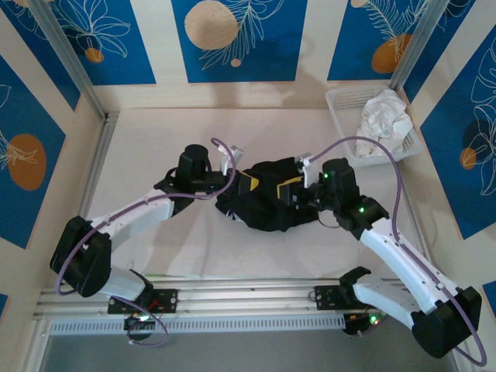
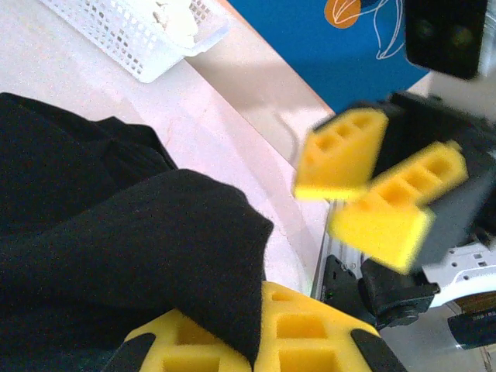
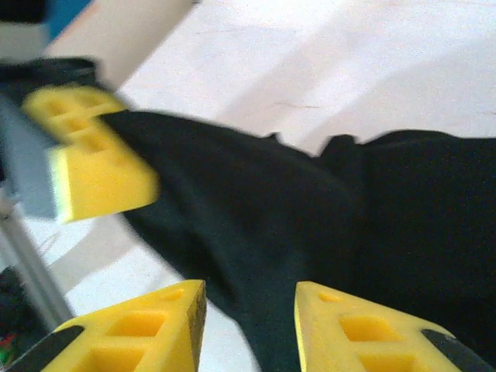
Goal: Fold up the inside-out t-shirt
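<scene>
White desk (image 1: 155, 139) under blue-patterned walls (image 1: 256, 46) carries the inside-out t-shirt (image 1: 267, 200), bunched at its middle. The left gripper (image 2: 263, 345) pinches a fold tight, probably to pull it open. The right gripper (image 3: 248, 325) hangs over the opposite side, jaws parted, gripping nothing.

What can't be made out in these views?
- Top view: the t-shirt is bunched, and its own folds hide the sleeves and collar.
- Left wrist view: the right gripper is blurred. The left gripper pinches cloth, but the bottom edge cuts off the pinch.
- Right wrist view: the t-shirt runs off the right edge.
</scene>
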